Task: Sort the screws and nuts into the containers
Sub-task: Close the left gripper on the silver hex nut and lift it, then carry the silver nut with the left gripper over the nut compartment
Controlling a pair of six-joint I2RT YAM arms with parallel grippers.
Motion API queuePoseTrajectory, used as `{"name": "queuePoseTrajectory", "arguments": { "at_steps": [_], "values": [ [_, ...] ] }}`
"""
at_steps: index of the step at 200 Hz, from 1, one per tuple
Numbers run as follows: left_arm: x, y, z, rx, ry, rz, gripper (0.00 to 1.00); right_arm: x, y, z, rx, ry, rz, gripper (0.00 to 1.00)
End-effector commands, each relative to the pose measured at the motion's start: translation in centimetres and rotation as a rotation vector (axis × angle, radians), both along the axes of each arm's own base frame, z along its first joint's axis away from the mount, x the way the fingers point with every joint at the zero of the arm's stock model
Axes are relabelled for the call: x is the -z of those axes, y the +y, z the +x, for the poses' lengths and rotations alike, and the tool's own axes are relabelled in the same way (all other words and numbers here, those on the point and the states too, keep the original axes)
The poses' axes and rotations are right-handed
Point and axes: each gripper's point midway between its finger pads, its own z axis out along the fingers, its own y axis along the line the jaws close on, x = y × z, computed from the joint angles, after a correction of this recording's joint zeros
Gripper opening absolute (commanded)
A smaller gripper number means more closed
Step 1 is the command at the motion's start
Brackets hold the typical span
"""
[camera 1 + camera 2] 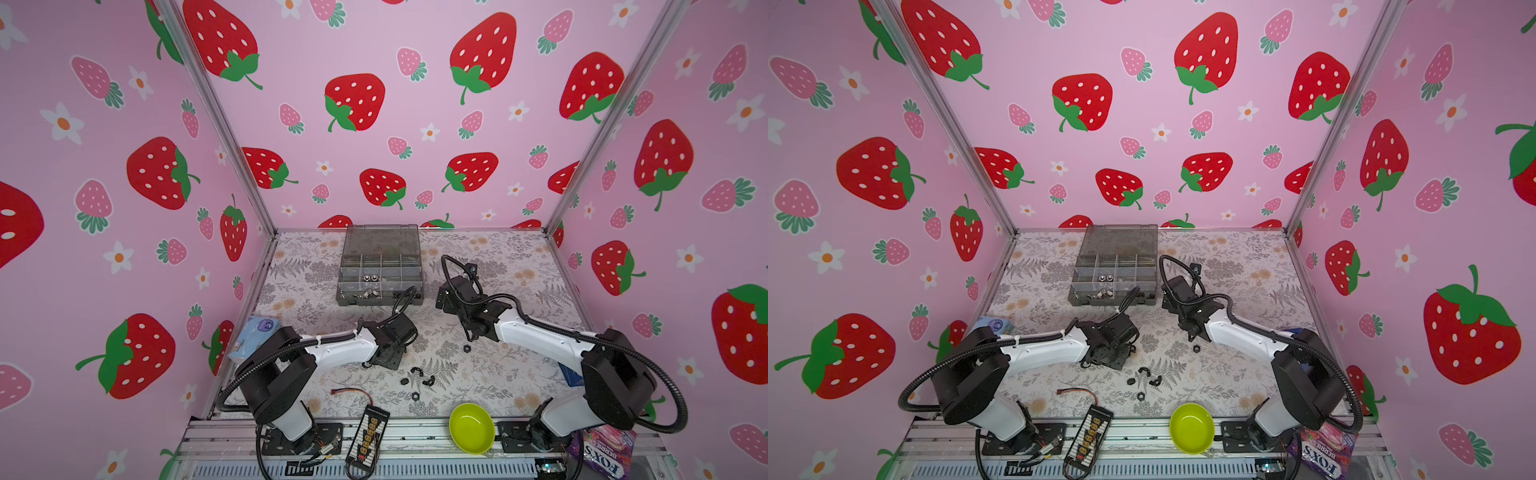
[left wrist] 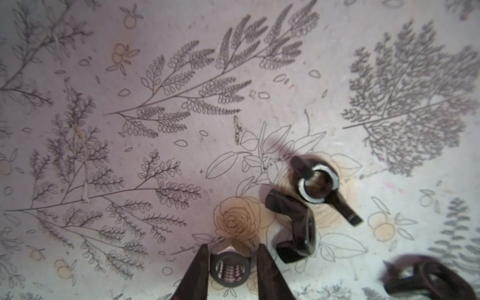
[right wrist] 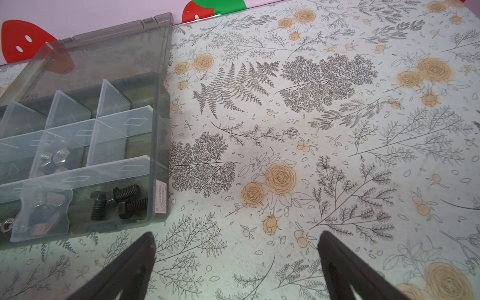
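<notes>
Worktop point(image 1: 498, 266): floral sheet.
Box point(image 1: 380, 266): far centre, lid open.
Right gripper point(image 3: 237, 235): hangs over bare worktop just right of the box, jaws wide apart, nothing in them.
Left gripper point(image 2: 231, 246): low at mid-worktop, jaws narrowed around one black hex nut point(image 2: 230, 270). A slim gap shows on one side, and the nut sits on the worktop.
Black wing nuts point(image 2: 301, 226): just beside it.
Three black screws point(image 3: 117, 201): in the box's near right compartment point(image 3: 152, 205).
Silver nuts point(image 1: 370, 278): in compartments left of the screws.
</notes>
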Motion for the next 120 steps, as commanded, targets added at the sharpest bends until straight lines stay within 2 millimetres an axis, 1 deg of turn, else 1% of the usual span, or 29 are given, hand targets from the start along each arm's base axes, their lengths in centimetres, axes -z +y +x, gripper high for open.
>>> {"name": "queuePoseTrajectory", "arguments": {
  "at_steps": [1, 10, 28, 59, 69, 94, 120],
  "values": [
    [1.4, 2.6, -2.2, -0.016, 0.106, 0.099, 0.29, -0.2, -0.4, 0.2, 0.025, 0.001, 0.000, 1.00],
    [1.3, 2.7, -2.2, -0.019, 0.104, 0.101, 0.28, -0.2, -0.4, 0.2, 0.025, 0.001, 0.000, 1.00],
    [1.3, 3.0, -1.9, -0.040, 0.095, 0.102, 0.28, -0.1, -0.3, 0.2, 0.024, 0.005, 0.002, 1.00],
    [1.5, 2.9, -1.4, -0.072, 0.098, 0.066, 0.27, 0.0, -0.2, 0.2, 0.021, 0.008, 0.004, 1.00],
    [1.5, 2.9, -1.3, -0.077, 0.098, 0.060, 0.24, -0.1, -0.2, 0.2, 0.021, 0.006, 0.003, 1.00],
    [0.8, 2.5, -0.7, -0.089, 0.082, 0.035, 0.22, -0.4, -0.7, 0.1, 0.032, -0.003, 0.000, 1.00],
    [-0.8, 2.8, 0.5, -0.120, 0.027, 0.042, 0.22, -0.4, -1.1, -0.2, 0.040, -0.014, 0.013, 1.00]
  ]
}}
